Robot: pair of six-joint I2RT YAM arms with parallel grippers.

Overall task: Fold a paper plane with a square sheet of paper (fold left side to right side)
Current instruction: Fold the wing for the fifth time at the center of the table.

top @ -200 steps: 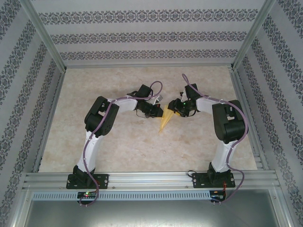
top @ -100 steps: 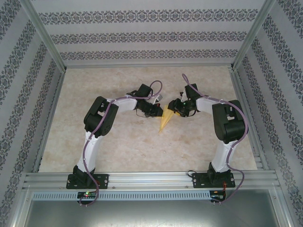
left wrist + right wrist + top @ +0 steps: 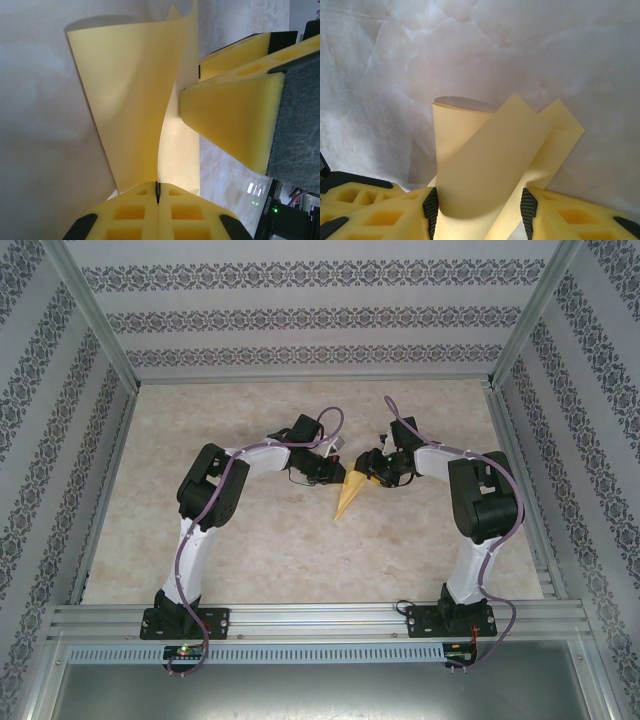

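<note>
The left gripper (image 3: 157, 194) is pinched tight on the folded yellow paper (image 3: 125, 95). The right gripper (image 3: 477, 205) has its jaws apart, with a curled flap of the sheet between them.

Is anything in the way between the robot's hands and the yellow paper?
No, nothing visible is in the way. The left end effector is shut on the yellow sheet of paper. The paper also sits between the jaws of the right end effector, but I cannot tell if they squeeze it.
</note>
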